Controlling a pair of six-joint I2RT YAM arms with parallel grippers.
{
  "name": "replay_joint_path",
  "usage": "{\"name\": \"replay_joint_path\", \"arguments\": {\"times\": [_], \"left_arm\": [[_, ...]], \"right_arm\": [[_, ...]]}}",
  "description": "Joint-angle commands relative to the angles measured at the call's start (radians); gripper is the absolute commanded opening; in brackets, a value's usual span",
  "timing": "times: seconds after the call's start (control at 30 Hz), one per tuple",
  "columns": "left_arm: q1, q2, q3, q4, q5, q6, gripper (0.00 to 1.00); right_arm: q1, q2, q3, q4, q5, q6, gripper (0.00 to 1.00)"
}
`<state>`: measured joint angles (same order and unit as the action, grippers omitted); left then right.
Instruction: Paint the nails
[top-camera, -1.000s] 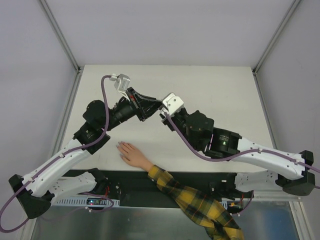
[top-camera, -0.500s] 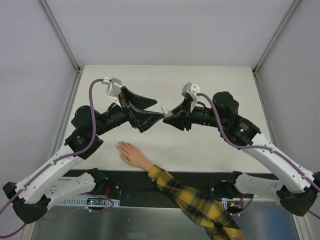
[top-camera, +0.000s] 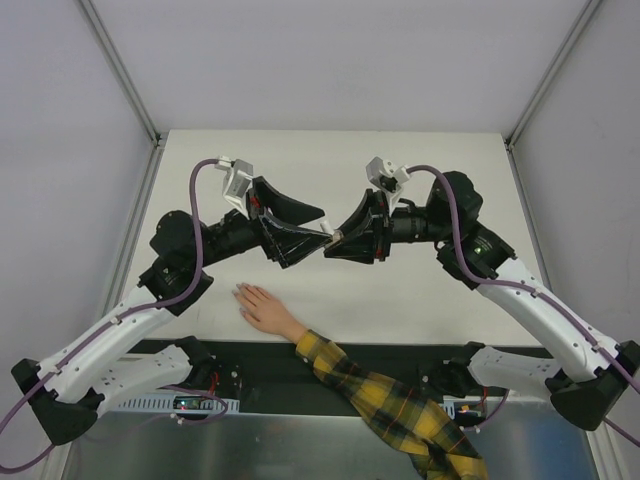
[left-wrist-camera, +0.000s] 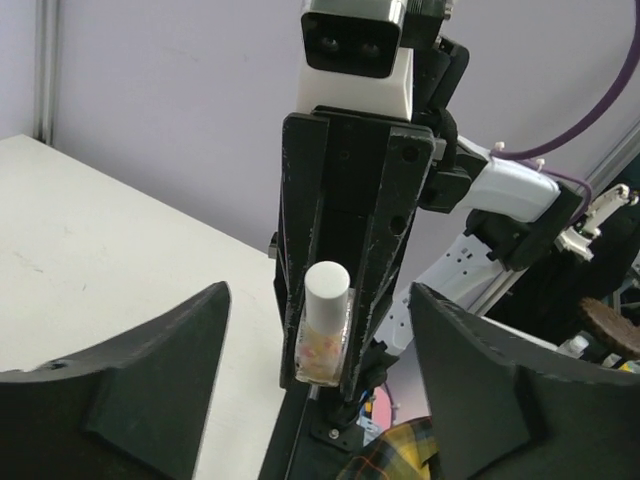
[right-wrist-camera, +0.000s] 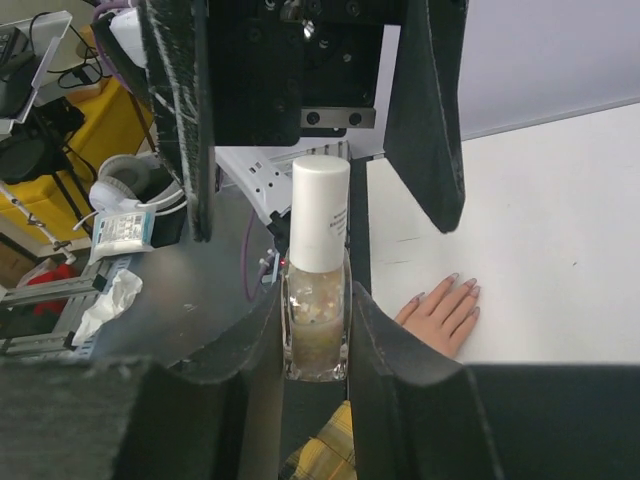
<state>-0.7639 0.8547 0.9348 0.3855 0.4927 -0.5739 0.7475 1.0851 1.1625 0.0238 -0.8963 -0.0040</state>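
Right tool (top-camera: 338, 240) clenched on polish bottle (right-wrist-camera: 316, 335); left tool (top-camera: 321, 227) gapes — I'd centre it on the white cap (right-wrist-camera: 320, 210), then squeeze squarely. Nails (top-camera: 240, 291) lie below, at the table's (top-camera: 430, 170) near edge.

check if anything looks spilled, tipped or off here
Nothing stands out. The polish bottle is capped and gripped squarely in the right hand, the open left hand straddles its cap, and the person's hand lies flat on the table.

Robotics lab test cell.
Pale panels (top-camera: 320, 60) on aluminium posts (top-camera: 121, 72) wall in the white table (top-camera: 440, 170); past the table's near edge sit a yellow crate (right-wrist-camera: 100, 115) and cables (right-wrist-camera: 45, 22).
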Motion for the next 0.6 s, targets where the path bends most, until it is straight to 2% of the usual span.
{"name": "replay_joint_path", "arguments": {"times": [0.0, 0.03, 0.07, 0.13, 0.17, 0.2, 0.27, 0.3, 0.33, 0.37, 0.4, 0.43, 0.47, 0.5, 0.57], "left_arm": [[0.009, 0.030, 0.041, 0.061, 0.061, -0.007, 0.63], [0.008, 0.036, 0.054, 0.058, 0.073, -0.006, 0.55], [0.009, 0.049, 0.062, 0.052, 0.090, 0.002, 0.40], [0.009, 0.055, 0.074, 0.038, 0.090, 0.006, 0.19], [0.009, 0.055, 0.078, 0.030, 0.067, 0.014, 0.02], [0.009, 0.052, 0.079, 0.014, 0.054, 0.016, 0.00], [0.009, 0.043, 0.076, 0.001, -0.012, 0.029, 0.00], [0.008, 0.040, 0.075, -0.016, -0.044, 0.031, 0.00], [0.006, 0.037, 0.073, -0.029, -0.080, 0.028, 0.00], [0.006, 0.034, 0.073, -0.040, -0.110, 0.028, 0.00], [0.005, 0.035, 0.072, -0.052, -0.162, 0.031, 0.00], [0.002, 0.037, 0.076, -0.077, -0.186, 0.032, 0.00], [0.002, 0.038, 0.076, -0.086, -0.204, 0.031, 0.00], [0.002, 0.040, 0.079, -0.097, -0.229, 0.029, 0.00], [0.000, 0.043, 0.082, -0.114, -0.233, 0.025, 0.00]], "right_arm": [[-0.004, 0.006, 0.012, 0.122, -0.056, 0.056, 0.01], [-0.004, 0.007, 0.011, 0.134, -0.053, 0.062, 0.00], [-0.004, 0.007, 0.009, 0.137, -0.049, 0.064, 0.01], [-0.002, 0.006, 0.011, 0.130, -0.023, 0.059, 0.00], [0.001, 0.004, 0.012, 0.108, 0.000, 0.021, 0.00], [0.024, -0.010, 0.019, 0.072, 0.044, -0.032, 0.00], [0.112, -0.027, 0.063, -0.152, 0.445, -0.185, 0.00], [0.315, -0.030, 0.069, -0.207, 0.726, -0.368, 0.00], [0.431, -0.001, 0.065, -0.175, 1.371, -0.445, 0.00], [0.519, 0.036, 0.056, -0.115, 1.625, -0.535, 0.00], [0.617, 0.068, 0.051, -0.051, 1.812, -0.664, 0.00], [0.639, 0.106, 0.046, 0.079, 1.953, -0.716, 0.00], [0.653, 0.113, 0.040, 0.111, 1.970, -0.732, 0.00], [0.656, 0.114, 0.043, 0.114, 1.959, -0.726, 0.00], [0.642, 0.092, 0.043, 0.059, 1.833, -0.663, 0.00]]}}
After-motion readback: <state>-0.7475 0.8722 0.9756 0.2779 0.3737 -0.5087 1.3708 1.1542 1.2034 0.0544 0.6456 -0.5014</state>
